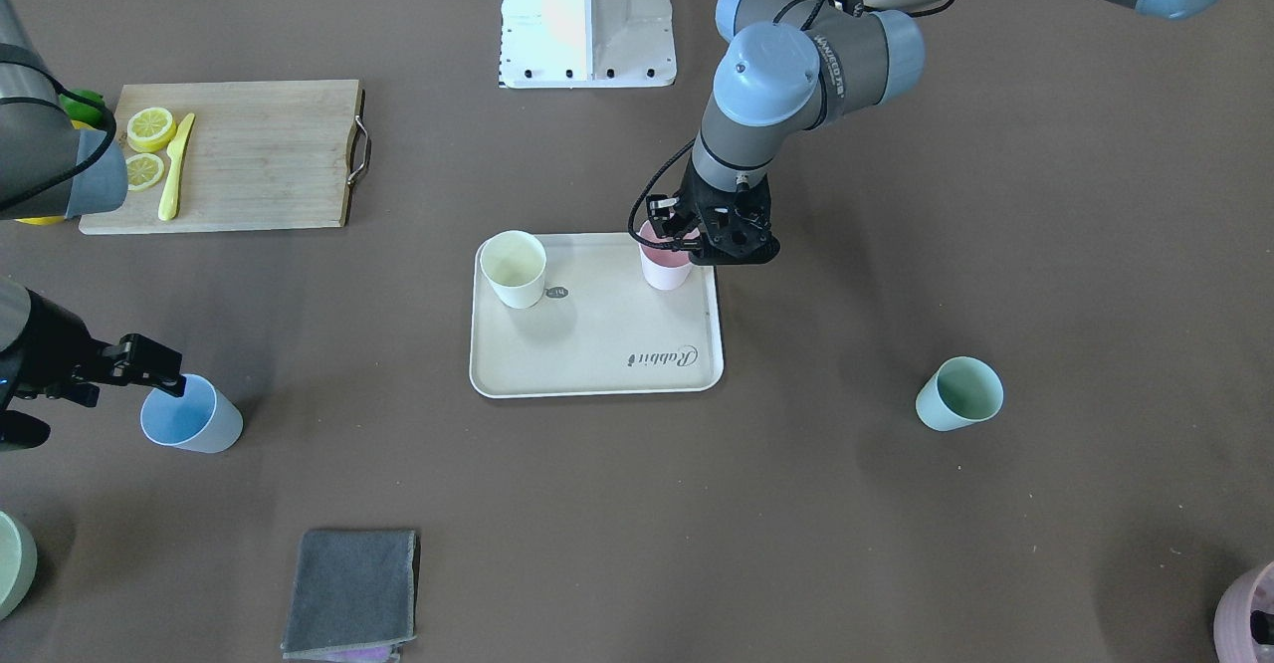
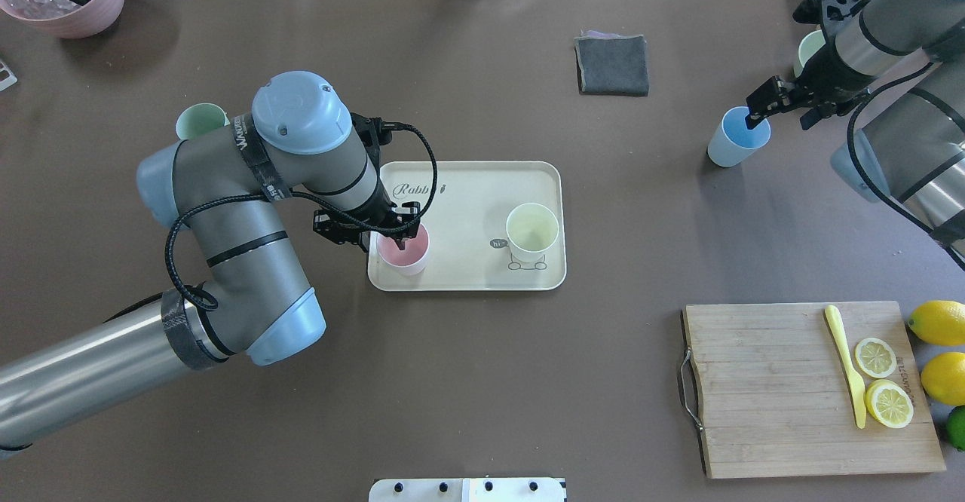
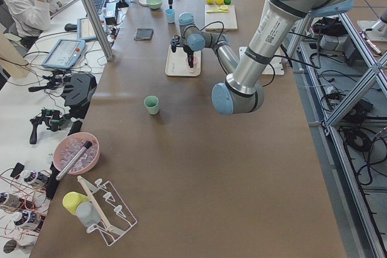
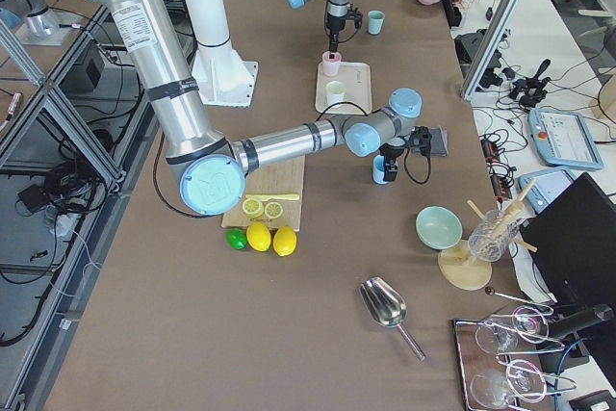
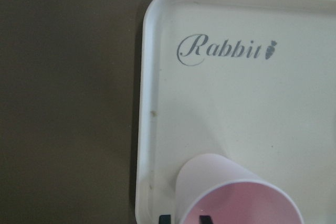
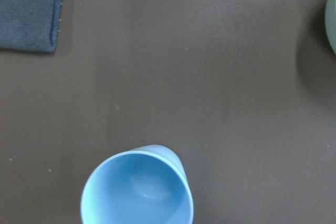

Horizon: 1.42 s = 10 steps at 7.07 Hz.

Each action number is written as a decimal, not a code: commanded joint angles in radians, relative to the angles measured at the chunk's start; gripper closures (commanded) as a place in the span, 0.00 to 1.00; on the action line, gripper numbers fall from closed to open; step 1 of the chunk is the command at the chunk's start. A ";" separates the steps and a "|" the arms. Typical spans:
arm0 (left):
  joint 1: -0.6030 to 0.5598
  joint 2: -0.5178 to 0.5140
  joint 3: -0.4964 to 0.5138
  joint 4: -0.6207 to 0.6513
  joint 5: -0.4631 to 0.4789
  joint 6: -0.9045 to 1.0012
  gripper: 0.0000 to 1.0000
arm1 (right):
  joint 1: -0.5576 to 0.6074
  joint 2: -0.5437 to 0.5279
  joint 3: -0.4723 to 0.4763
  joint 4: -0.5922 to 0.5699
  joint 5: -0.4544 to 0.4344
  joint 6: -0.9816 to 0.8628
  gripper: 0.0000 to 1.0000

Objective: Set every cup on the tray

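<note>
While the yellow cup [image 2: 532, 231] stands beside a small "hi" bubble [image 2: 497, 243] on the cream tray [image 2: 467, 164], which also bears the word "Rabbit" [image 5: 226, 51] in script with a little carrot, the pink cup [image 2: 407, 257] stands in the tray's corner nearest the left arm. The left gripper [image 2: 386, 242] straddles its wall; whether it pinches, I cannot tell. The right gripper [image 1: 164, 372], jaws spread, is just above the blue cup [image 2: 735, 144] on the table [image 2: 452, 381]. The green cup [image 1: 958, 394] stands well apart from the tray.
</note>
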 commanded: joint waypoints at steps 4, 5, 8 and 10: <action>-0.116 0.023 -0.008 0.010 -0.007 0.048 0.03 | -0.030 0.009 -0.080 0.005 -0.002 0.014 0.46; -0.165 0.055 -0.022 0.016 -0.010 0.135 0.03 | -0.032 0.009 -0.072 0.007 0.003 0.014 0.99; -0.385 0.269 -0.062 0.016 -0.091 0.574 0.03 | -0.055 0.081 -0.057 -0.001 0.034 0.087 1.00; -0.437 0.258 0.063 -0.031 -0.094 0.620 0.03 | -0.136 0.193 -0.045 0.002 0.028 0.285 1.00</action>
